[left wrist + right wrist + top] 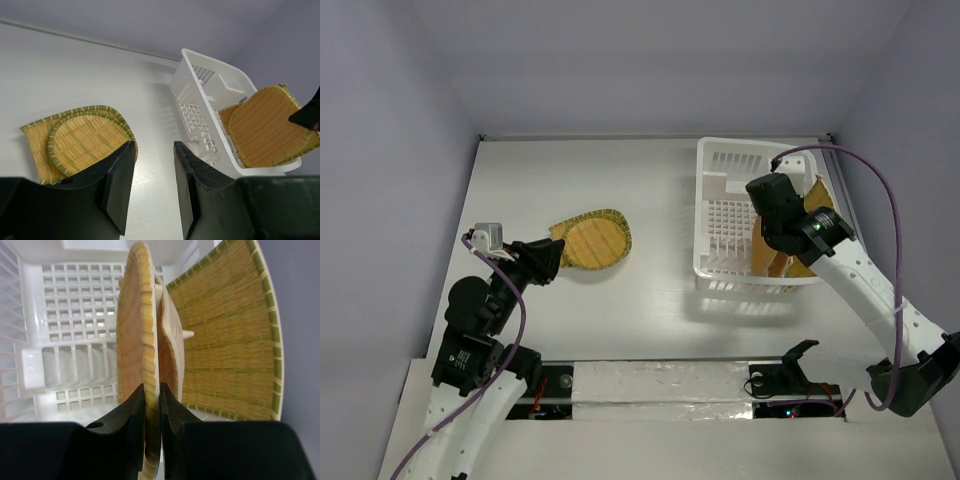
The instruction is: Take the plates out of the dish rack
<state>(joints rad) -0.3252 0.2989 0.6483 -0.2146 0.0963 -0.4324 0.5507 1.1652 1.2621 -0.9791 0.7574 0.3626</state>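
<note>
Dish rack (720, 160), far right of table (650, 200) — half unloaded.
Right gripper (151, 390) jaws closed on the rim of an upright plate (140, 315) at the rack's right end; another plate (225, 340) leans just right of it. Left gripper (154, 147) jaws apart, holding nothing — just left of two stacked plates (592, 240) lying flat on the table's left side.

White table (620, 180) is lying enclosed by pale lilac walls (650, 60) on three sides; a crinkled silver foil-wrapped strip (660, 382) is running along its near edge.
</note>
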